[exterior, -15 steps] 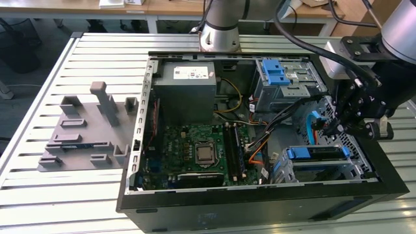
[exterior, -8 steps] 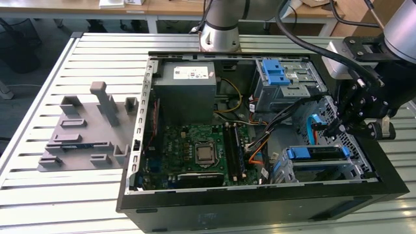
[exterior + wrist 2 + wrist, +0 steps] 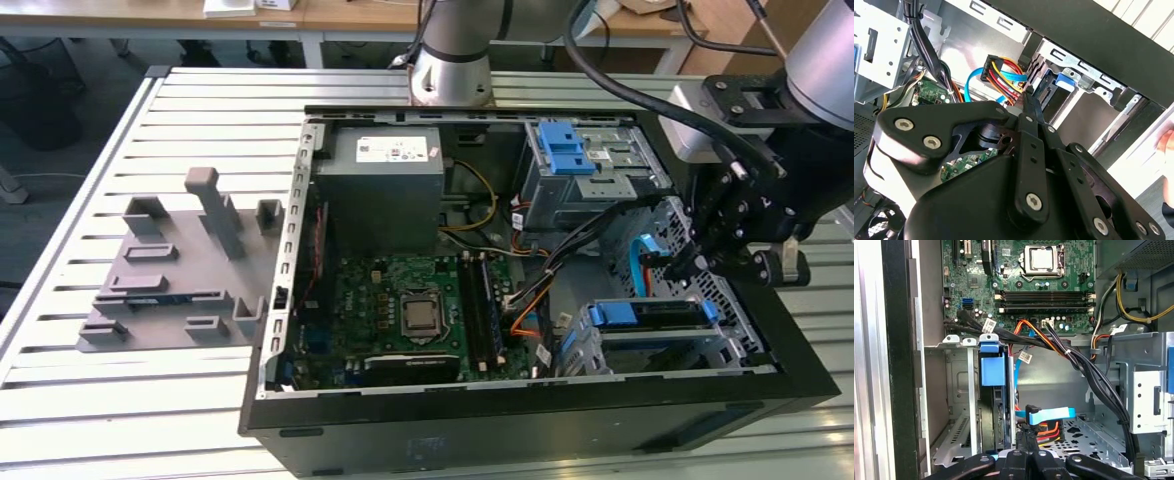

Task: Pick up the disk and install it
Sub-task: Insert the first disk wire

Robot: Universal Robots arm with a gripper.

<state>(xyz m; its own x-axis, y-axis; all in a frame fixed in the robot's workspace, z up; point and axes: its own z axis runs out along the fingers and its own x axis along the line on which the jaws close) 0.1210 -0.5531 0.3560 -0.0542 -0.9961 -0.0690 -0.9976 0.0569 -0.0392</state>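
Gripper (image 3: 1024,429), fingertips pressed together with nothing visibly between them, hangs just beside the drive cage (image 3: 956,385), among the cables (image 3: 1049,415). Inside that cage sits the disk (image 3: 992,371), on edge. It looks stiff, weighty and shock-sensitive, best gripped by its blue carrier frame.

slatted metal table (image 3: 80,400) | wooden desks (image 3: 134,15) behind | dark floor (image 3: 27,215)

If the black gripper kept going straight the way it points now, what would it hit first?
The gripper would likely meet the black plug on the flat blue cable first, with red and yellow wires just beside it. Depth is unclear, so that's a judgement.
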